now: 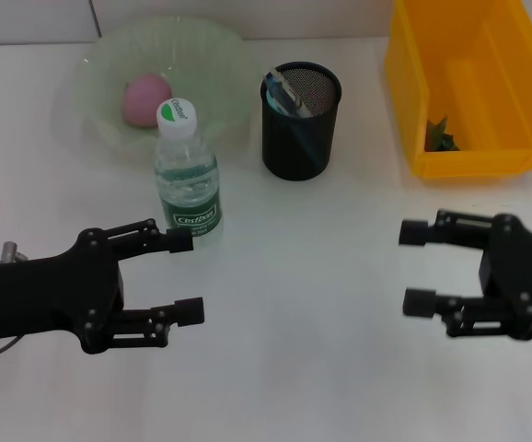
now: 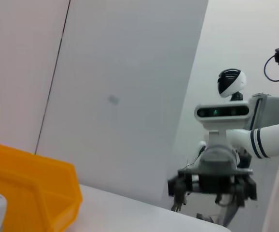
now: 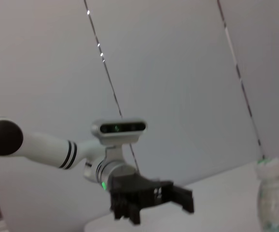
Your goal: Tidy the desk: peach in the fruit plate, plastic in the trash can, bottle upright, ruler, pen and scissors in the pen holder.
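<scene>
Bottle [image 1: 187, 170] upright, peach [image 1: 145, 99] plated; task judged done. Left gripper [image 1: 184, 276] at 8 o'clock, right gripper [image 1: 417, 268] at 4: both spread, nothing held.

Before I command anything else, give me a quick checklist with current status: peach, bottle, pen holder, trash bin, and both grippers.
1. Pink peach in the pale green fruit plate: ok.
2. Clear plastic water bottle with white cap upright on the white desk: ok.
3. Black mesh pen holder holds items; whether ruler, pen and scissors are all inside: cannot tell.
4. Green plastic scrap inside the orange trash bin: ok.
5. Left gripper open, empty, beside the bottle without touching it: ok.
6. Right gripper open, empty, in front of the bin: ok.
</scene>
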`<action>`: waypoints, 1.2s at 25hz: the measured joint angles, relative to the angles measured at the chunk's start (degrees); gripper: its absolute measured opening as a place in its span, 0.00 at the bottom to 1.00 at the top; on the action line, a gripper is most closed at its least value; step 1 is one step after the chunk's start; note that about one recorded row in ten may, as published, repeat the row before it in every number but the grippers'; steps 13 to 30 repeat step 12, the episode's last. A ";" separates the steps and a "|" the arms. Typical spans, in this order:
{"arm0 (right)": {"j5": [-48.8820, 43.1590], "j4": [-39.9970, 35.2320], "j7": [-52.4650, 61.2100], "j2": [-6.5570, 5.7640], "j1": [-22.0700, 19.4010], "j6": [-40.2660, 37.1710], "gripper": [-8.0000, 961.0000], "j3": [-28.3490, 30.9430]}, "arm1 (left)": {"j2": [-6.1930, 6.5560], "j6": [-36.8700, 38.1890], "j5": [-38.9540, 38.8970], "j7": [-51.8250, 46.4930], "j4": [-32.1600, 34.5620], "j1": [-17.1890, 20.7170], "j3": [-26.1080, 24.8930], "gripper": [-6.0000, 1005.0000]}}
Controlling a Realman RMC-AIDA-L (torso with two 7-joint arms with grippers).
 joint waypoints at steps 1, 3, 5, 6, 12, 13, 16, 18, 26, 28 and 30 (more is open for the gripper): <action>-0.63 0.98 -0.73 0.15 0.00 -0.05 0.82 -0.09 | -0.01 0.01 0.00 -0.01 0.02 -0.01 0.01 0.83; -1.12 2.82 -2.41 0.39 0.06 -0.10 0.82 -0.20 | -0.10 0.08 0.03 -0.05 0.03 -0.09 0.05 0.83; -1.22 4.83 -4.36 0.47 0.18 0.12 0.82 -0.26 | -0.17 0.12 0.06 -0.10 0.03 -0.16 0.06 0.83; -1.23 5.29 -4.68 0.47 0.21 0.22 0.82 -0.24 | -0.17 0.12 0.06 -0.10 0.03 -0.16 0.06 0.83; -1.24 5.94 -5.48 0.79 0.47 0.43 0.82 0.09 | -0.35 -0.26 0.13 -0.38 0.06 -0.30 0.03 0.83; -1.24 5.94 -5.48 0.79 0.47 0.43 0.82 0.09 | -0.35 -0.26 0.13 -0.38 0.06 -0.30 0.03 0.83; -1.24 5.94 -5.48 0.79 0.47 0.43 0.82 0.09 | -0.35 -0.26 0.13 -0.38 0.06 -0.30 0.03 0.83; -1.24 5.94 -5.48 0.79 0.47 0.43 0.82 0.09 | -0.35 -0.26 0.13 -0.38 0.06 -0.30 0.03 0.83; -1.24 5.94 -5.48 0.79 0.47 0.43 0.82 0.09 | -0.35 -0.26 0.13 -0.38 0.06 -0.30 0.03 0.83; -1.24 5.94 -5.48 0.79 0.47 0.43 0.82 0.09 | -0.35 -0.26 0.13 -0.38 0.06 -0.30 0.03 0.83; -1.24 5.94 -5.48 0.79 0.47 0.43 0.82 0.09 | -0.35 -0.26 0.13 -0.38 0.06 -0.30 0.03 0.83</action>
